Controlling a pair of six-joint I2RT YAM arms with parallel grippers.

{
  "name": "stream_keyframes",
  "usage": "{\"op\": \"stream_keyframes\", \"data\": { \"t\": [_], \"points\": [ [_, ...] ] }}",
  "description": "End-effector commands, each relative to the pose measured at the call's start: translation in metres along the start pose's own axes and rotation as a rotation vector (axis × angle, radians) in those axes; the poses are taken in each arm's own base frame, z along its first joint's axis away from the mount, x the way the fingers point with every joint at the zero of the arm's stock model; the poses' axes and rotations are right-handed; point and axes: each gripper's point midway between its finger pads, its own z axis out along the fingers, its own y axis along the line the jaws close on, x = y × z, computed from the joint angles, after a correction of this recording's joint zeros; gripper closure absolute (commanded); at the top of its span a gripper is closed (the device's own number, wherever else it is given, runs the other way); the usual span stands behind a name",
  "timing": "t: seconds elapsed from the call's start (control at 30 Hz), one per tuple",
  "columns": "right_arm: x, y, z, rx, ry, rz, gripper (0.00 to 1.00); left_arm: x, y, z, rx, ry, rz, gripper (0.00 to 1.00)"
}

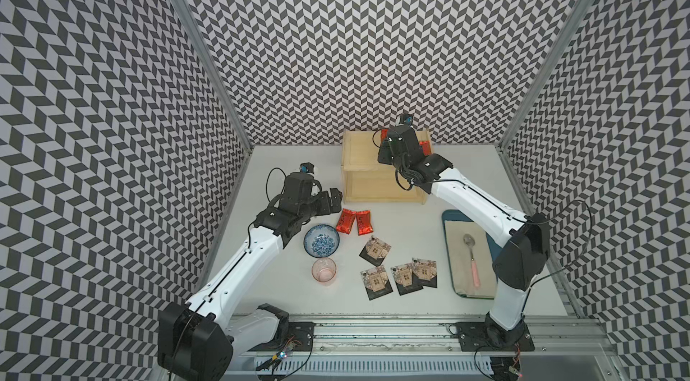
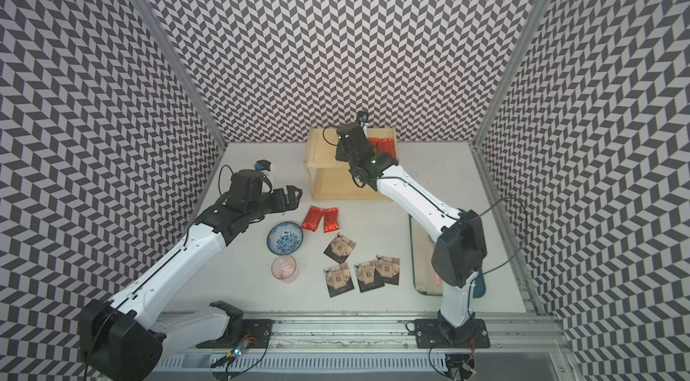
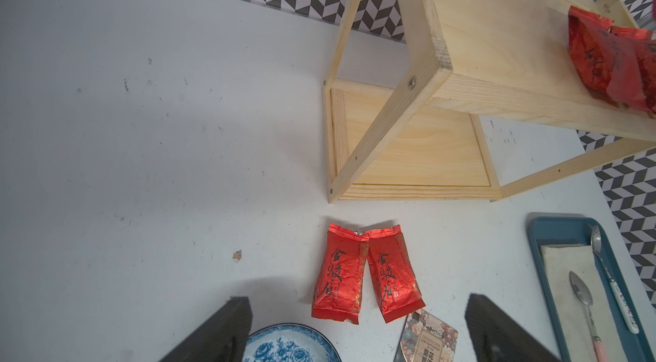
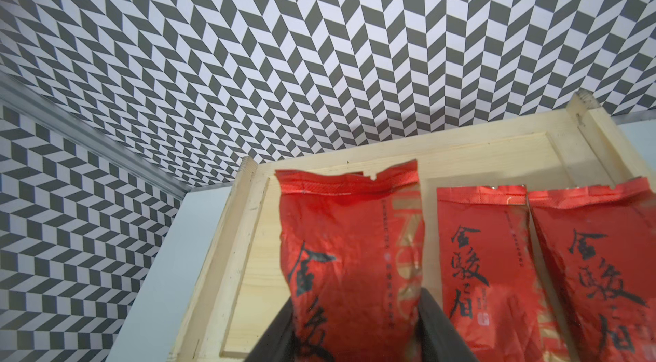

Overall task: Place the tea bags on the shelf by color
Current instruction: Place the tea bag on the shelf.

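My right gripper (image 4: 355,328) is shut on a red foil tea bag (image 4: 348,236), held just over the top board of the pale wood shelf (image 1: 360,158). Beside it, two red tea bags (image 4: 475,253) lie on that board. On the table in front of the shelf lie two more red tea bags (image 1: 346,221) side by side. My left gripper (image 1: 332,198) hangs open just left of them, holding nothing. Several black square tea bags (image 1: 376,282) lie nearer the table's front. The shelf's lower board (image 3: 419,154) is bare.
A blue patterned bowl (image 1: 321,240) and a pink glass cup (image 1: 324,271) stand under my left arm, left of the tea bags. A blue tray (image 1: 450,216) with beige cloth and a pink-handled spoon (image 1: 471,252) lies at the right, partly under my right arm.
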Motion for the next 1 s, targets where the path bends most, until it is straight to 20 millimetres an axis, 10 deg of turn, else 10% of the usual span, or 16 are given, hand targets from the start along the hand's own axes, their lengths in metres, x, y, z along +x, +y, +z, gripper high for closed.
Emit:
{"op": "stream_keyframes", "data": {
  "t": [0.0, 0.97],
  "points": [
    [0.001, 0.001, 0.013, 0.025, -0.019, -0.024, 0.52, -0.001, 0.0, -0.002, 0.007, -0.013, 0.009, 0.01],
    [0.008, -0.012, 0.021, 0.095, -0.012, -0.057, 0.44, 0.0, 0.0, -0.003, 0.005, -0.01, 0.011, 0.01]
  ]
}}
